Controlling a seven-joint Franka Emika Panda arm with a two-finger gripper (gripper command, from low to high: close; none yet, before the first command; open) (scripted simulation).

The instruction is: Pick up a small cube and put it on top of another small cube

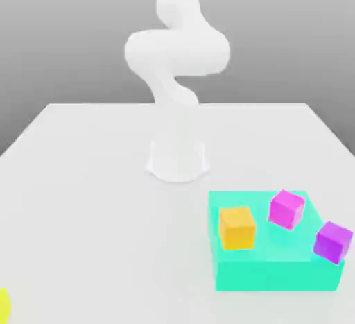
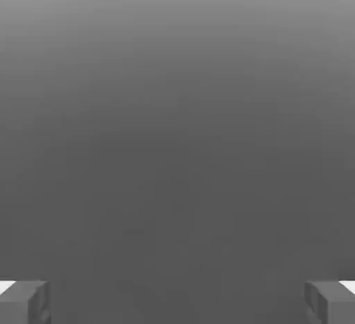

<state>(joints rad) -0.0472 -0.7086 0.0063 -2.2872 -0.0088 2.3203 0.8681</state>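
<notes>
Orange cube: a small, solid orange cube (image 1: 237, 229) with flat faces, upright on the green block near its left edge, towards the near left corner, as the exterior view shows it.
Magenta cube: a small, bright pink-magenta cube (image 1: 286, 209), turned so that a vertical edge faces the camera; it lies over the block's top, towards the far right corner.
Purple cube: a small violet-purple cube (image 1: 333, 242), also turned at an angle, at the block's right edge by the near right corner and partly overlapping that edge in the picture; its exact support I cannot tell.
Green block: a low, wide turquoise-green block (image 1: 277, 275) on the white tabletop (image 1: 104, 211), towards its near right part.
Yellow thing: a rounded bright yellow shape (image 1: 4, 307), cut off at the exterior view's lower left corner.
Arm: smooth white robot arm (image 1: 178, 52), its base on the tabletop, bent at a bulky middle joint and rising out of the exterior view's top.
Gripper: grey two-finger gripper (image 2: 177, 302), fingers spread wide apart.
</notes>
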